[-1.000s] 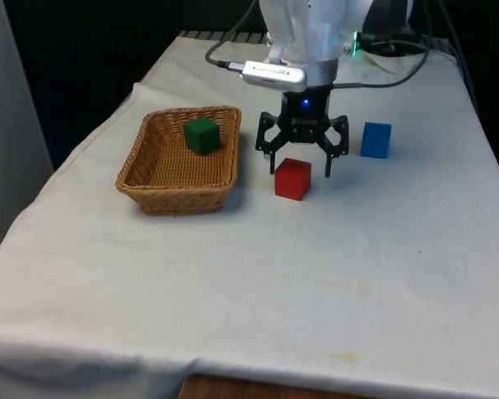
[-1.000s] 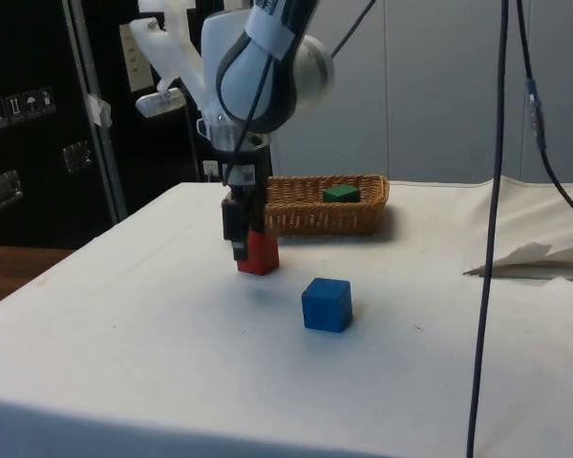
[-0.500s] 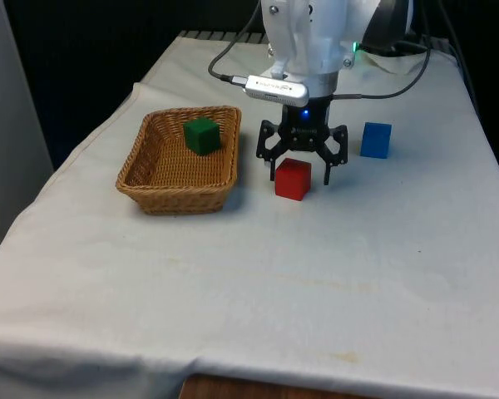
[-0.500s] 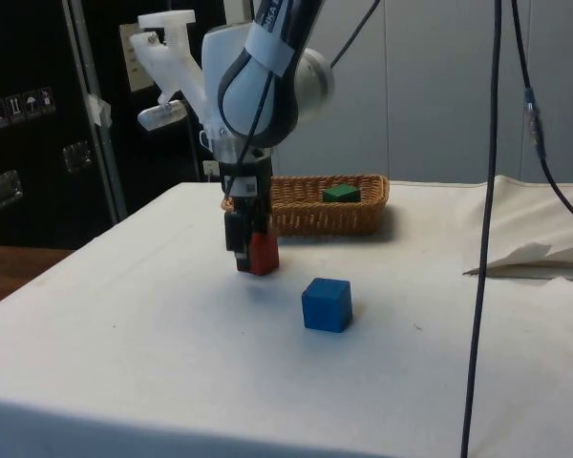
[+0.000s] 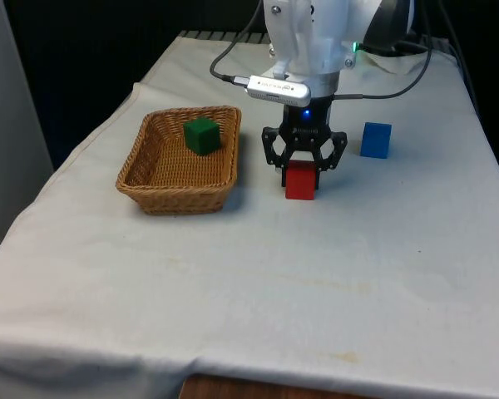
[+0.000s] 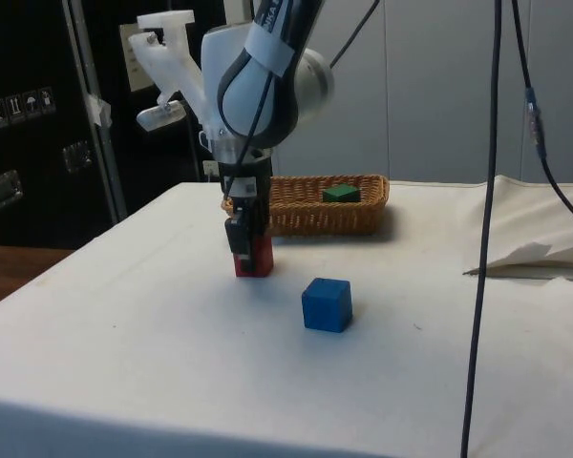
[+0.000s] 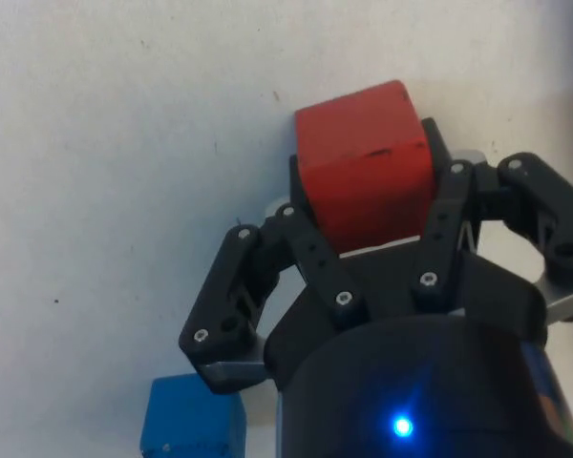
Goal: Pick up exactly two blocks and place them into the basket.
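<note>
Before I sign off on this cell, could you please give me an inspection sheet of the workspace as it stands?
Surface: table under a white cloth, faint stains near the front edge.
Job's things: wicker basket holds the green block; red block on the cloth between the fingers; blue block loose on the cloth, apart from the red one.
Clutter: nothing seen.
Grippers: gripper shut on the red block, which rests on the cloth.
Cables: a cable loops from the wrist; two hang down the side view.
Surroundings: black curtains behind; dark cabinets at the side.
</note>
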{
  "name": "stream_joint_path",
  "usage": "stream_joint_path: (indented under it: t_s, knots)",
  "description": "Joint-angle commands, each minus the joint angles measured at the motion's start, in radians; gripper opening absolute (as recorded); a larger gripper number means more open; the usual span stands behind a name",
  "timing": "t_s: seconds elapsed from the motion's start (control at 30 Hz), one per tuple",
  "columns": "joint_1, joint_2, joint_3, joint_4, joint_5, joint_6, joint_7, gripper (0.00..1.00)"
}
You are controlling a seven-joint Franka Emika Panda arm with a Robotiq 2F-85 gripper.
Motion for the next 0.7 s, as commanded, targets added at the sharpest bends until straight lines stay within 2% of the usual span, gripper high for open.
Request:
stream_joint_path:
  t_s: [0.0, 0.03, 0.07, 0.1, 0.17, 0.33, 0.37, 0.4, 0.63, 0.67]
  knots:
    - [0.006, 0.004, -0.004, -0.001, -0.003, 0.007, 0.008, 0.00]
    - [0.006, 0.004, -0.004, -0.001, -0.003, 0.007, 0.008, 0.00]
    - [0.000, 0.000, 0.000, 0.000, 0.000, 0.000, 0.000, 0.00]
    - [0.007, 0.001, -0.005, -0.002, -0.004, 0.005, 0.009, 0.00]
    - [0.012, -0.018, -0.012, -0.007, -0.010, -0.007, 0.016, 0.00]
    - [0.016, -0.066, -0.019, -0.022, -0.021, -0.033, 0.032, 0.00]
    - [0.002, -0.054, -0.001, -0.016, -0.003, -0.024, 0.014, 0.00]
    - [0.016, -0.073, -0.019, -0.023, -0.023, -0.037, 0.033, 0.00]
    - [0.013, -0.134, -0.023, -0.027, -0.050, -0.075, 0.050, 0.00]
    - [0.002, -0.131, -0.008, -0.026, -0.033, -0.067, 0.034, 0.00]
